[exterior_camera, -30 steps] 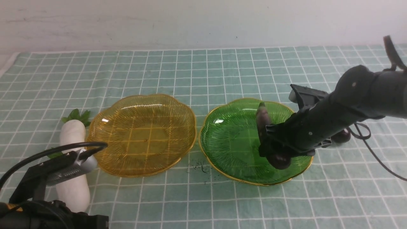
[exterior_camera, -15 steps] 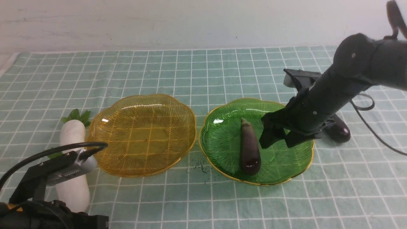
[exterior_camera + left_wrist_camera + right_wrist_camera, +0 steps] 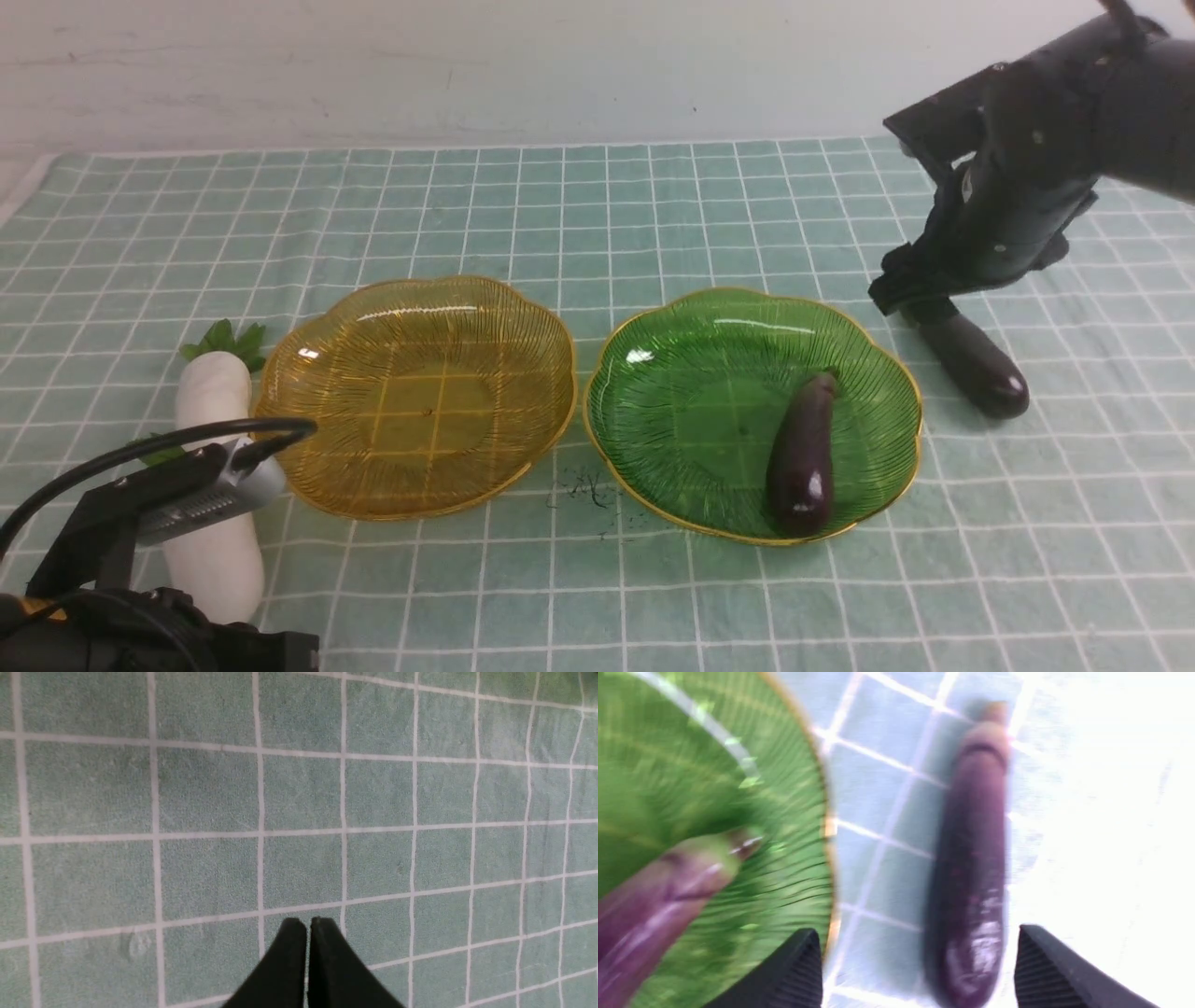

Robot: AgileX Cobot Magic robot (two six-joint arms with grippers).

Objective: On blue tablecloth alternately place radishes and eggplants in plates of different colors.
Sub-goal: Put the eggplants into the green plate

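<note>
Blue tablecloth (image 3: 597, 205) covers the table. Amber plate (image 3: 420, 392) sits centre-left of the frame and green plate (image 3: 691, 411) centre-right. First radish (image 3: 213, 401) lies just beside the amber rim at left. Second radish (image 3: 215, 560) is lower left, partly hidden by the arm. One eggplant (image 3: 803, 457) lies in the green plate's right half. Second eggplant (image 3: 976, 369) lies on the cloth, right of that plate. Right fingers (image 3: 794, 970) are spread, holding nothing, above it. Left fingers (image 3: 285, 961) are pressed together over bare cloth.

Shows an eggplant (image 3: 801, 453) lying in the green plate (image 3: 672, 411), below-left of the right gripper (image 3: 910, 297); second eggplant (image 3: 976, 364) on the blue tablecloth (image 3: 560, 205) just beneath it; amber plate (image 3: 420, 392), radish (image 3: 213, 401) farther left.
</note>
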